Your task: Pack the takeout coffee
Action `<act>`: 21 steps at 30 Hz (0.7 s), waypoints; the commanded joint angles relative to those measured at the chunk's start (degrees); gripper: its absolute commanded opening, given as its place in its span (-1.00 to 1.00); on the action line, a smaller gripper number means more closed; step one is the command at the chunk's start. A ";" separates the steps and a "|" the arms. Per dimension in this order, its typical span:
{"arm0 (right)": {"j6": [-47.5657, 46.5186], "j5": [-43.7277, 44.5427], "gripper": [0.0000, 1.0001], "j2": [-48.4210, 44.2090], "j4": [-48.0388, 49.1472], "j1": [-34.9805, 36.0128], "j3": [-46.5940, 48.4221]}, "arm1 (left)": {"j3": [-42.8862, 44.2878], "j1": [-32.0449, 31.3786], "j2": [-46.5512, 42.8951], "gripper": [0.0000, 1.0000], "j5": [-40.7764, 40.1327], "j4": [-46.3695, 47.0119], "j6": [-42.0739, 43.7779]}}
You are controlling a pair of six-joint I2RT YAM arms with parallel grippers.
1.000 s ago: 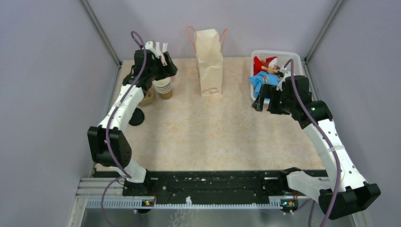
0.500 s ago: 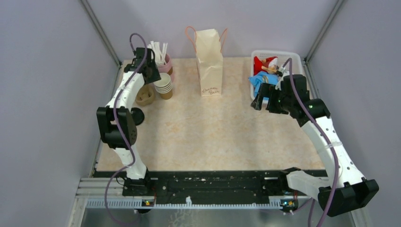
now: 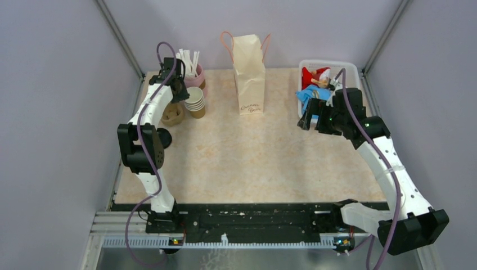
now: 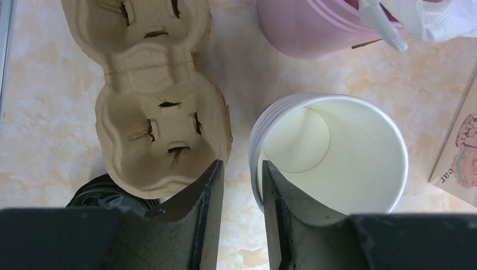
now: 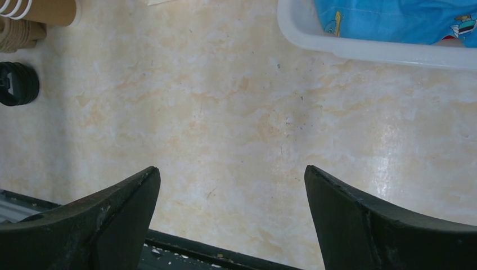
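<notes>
No lidded takeout coffee is in view. My left gripper [image 3: 181, 93] [image 4: 242, 164] hangs over the left rim of a stack of lidless brown cups [image 3: 196, 103] [image 4: 332, 152]. Its jaws stand narrow. One finger [image 4: 275, 191] is inside the top cup against its wall. The other finger [image 4: 208, 191] is outside, with a strip of table showing between it and the rim. My right gripper [image 3: 314, 122] [image 5: 230, 169] is open and empty above bare table, in front of the white bin [image 3: 355, 70]. The paper bag [image 3: 249, 73] stands upright at the back middle.
A pulp cup carrier [image 3: 173, 114] [image 4: 157, 112] lies just left of the cup stack. A pink cup of straws [image 3: 195, 72] [image 4: 315, 28] stands behind it. Black lids [image 3: 163, 138] [image 5: 17, 83] sit near the left edge. The bin [image 5: 360, 48] holds blue cloth [image 5: 394, 19] and red items.
My left arm lowered toward the cup stack and its jaws narrowed from wide open down around the cup stack's rim. The right arm barely shifted.
</notes>
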 commanded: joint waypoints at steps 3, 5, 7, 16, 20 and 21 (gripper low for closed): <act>0.51 -0.44 0.97 1.09 2.46 -0.35 0.23 | 2.20 0.14 -0.77 -0.39 -0.03 1.64 0.90; 0.48 -0.52 0.97 1.24 2.42 -0.35 0.27 | 2.74 0.14 -0.33 -0.43 -0.03 1.52 1.01; 0.41 -0.54 0.97 1.45 2.25 -0.35 0.32 | 3.14 0.14 -0.22 -0.47 0.13 1.59 1.15; 0.71 -1.14 0.97 1.88 2.54 -0.36 -0.14 | 4.09 0.14 -0.07 -0.50 0.69 1.34 2.29; 1.03 -1.32 0.97 2.03 2.81 -0.35 -0.24 | 4.23 0.14 0.44 -0.53 1.00 1.31 2.30; 1.03 -1.35 0.97 2.01 2.82 -0.35 -0.30 | 4.26 0.14 0.57 -0.53 1.25 1.31 2.30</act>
